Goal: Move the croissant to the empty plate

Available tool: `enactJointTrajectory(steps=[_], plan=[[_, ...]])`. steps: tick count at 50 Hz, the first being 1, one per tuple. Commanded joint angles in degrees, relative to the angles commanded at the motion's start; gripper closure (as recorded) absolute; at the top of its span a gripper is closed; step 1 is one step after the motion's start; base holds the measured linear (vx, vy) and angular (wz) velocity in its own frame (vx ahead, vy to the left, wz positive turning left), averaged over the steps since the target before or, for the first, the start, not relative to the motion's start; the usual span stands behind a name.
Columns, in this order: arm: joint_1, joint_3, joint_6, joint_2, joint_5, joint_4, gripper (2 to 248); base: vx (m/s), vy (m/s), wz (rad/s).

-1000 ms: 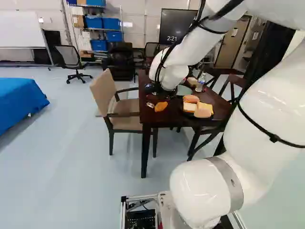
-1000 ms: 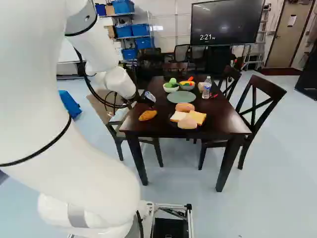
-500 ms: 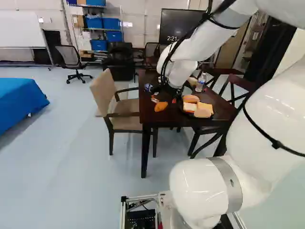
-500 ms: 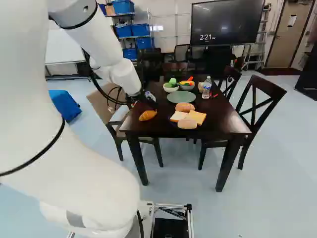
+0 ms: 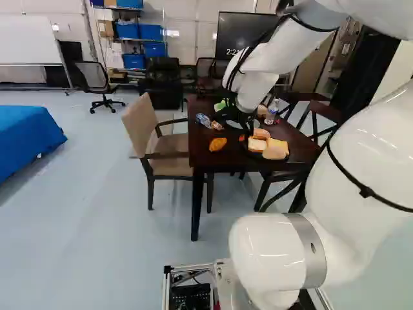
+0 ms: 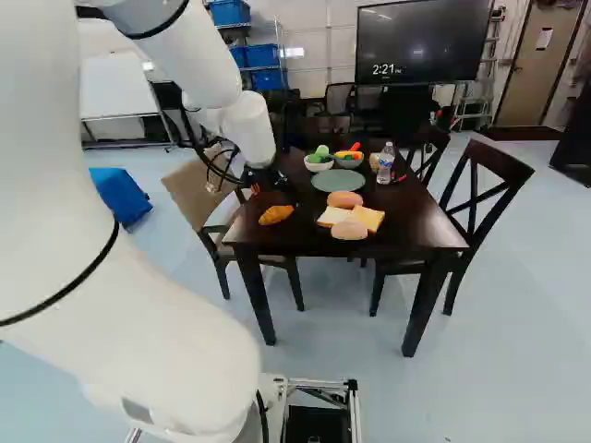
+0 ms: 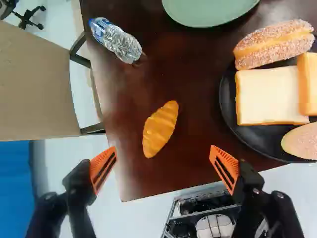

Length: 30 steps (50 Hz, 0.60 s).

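On the table point(image 7: 183, 74) in the wrist view lies the croissant point(image 7: 160, 129), just ahead of the gripper point(image 7: 163, 159), whose fingers stand wide apart with nothing held. It is probably light, perhaps a toy or a firm bake; if real, its crust could flake, so a gentle squeeze should do. Its ends taper and may slip or swivel, so the thick middle is the place to take it, pads closing across the narrow width after a slight turn. Farther ahead are the green plate point(image 7: 208, 12) and, apart from it, a bottle point(image 7: 119, 40) on its side. The black plate point(image 7: 255, 143) of bread stands well to one side.

In the left base view, the arm point(image 5: 258, 71) hides part of the green plate; an upright bottle point(image 5: 271, 112) stands beyond the bread.

In the right base view, two bowls point(image 6: 318, 167) sit just past the green plate. Lifting before crossing should clear the black plate's bun point(image 6: 344, 199).
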Motion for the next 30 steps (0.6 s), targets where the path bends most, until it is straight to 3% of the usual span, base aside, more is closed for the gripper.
enactJointTrajectory(steps=[21,30], plan=[[-2.98,-5.47,0.0,-5.47,-8.57,1.88,3,0.0,0.0,0.0],[-3.41,-8.19,0.0,-8.06,-9.79,2.27,3,0.0,0.0,0.0]])
